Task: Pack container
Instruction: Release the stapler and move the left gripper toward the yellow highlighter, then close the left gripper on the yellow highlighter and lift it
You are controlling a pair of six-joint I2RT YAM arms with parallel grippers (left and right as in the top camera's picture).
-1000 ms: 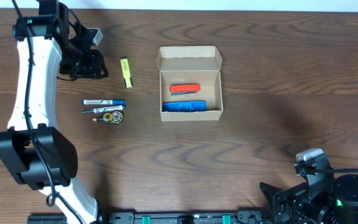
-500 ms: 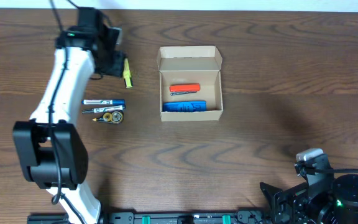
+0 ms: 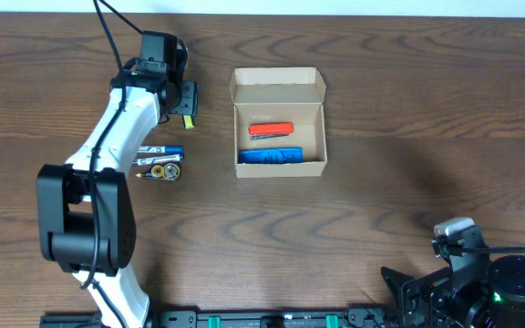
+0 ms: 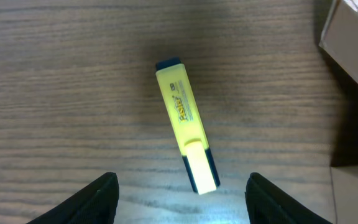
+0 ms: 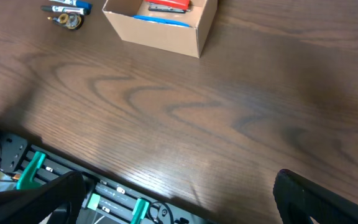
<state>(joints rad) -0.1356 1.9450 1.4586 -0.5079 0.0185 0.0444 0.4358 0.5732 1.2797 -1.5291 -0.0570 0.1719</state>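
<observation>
Holding left gripper [image 4: 180, 190] jaws parted and empty, hovering astride 1 yellow highlighter [image 4: 183, 124] lying flat on the table [image 3: 381, 200]. Showing right gripper [image 5: 179, 199] jaws spread wide, empty, parked at the near edge. Judging pick-up step in hand: next needing a straight descent, a pinch across the barrel, then a carry to 1 cardboard box [image 3: 279, 87], sitting mid-table, lid flap open, near the highlighter. Counting inside: 1 red item [image 3: 270, 130], 1 blue item [image 3: 269, 157]. Counting outside: 1 blue marker [image 3: 160, 149], 1 dark pen [image 3: 151, 161], 1 gold piece [image 3: 164, 170], unclear.
</observation>
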